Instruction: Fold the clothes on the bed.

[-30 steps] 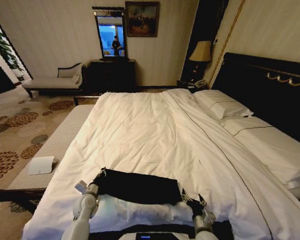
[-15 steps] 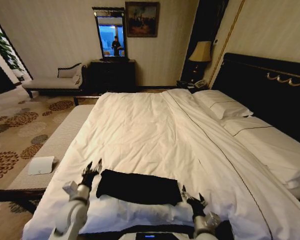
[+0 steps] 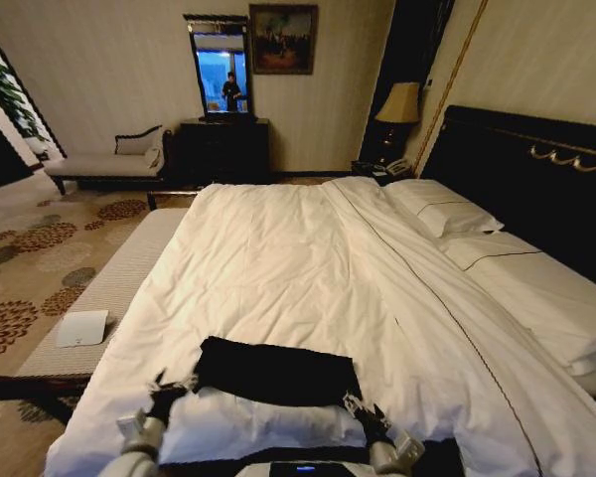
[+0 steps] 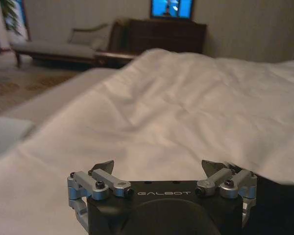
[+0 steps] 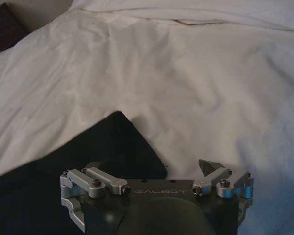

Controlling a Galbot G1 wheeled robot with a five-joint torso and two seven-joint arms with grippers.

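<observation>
White bedding covers the one large bed (image 3: 308,268), with two pillows (image 3: 442,207) against its dark headboard (image 3: 536,169) and one framed mirror (image 3: 220,65) on the far wall. One black T-shirt (image 3: 276,372) lies folded into a flat rectangle near the foot edge, directly between the two sets of jaws. The left gripper (image 3: 169,386) sits just off one short end of it and the right gripper (image 3: 363,412) just off the other, both with jaws spread apart and holding nothing.
</observation>
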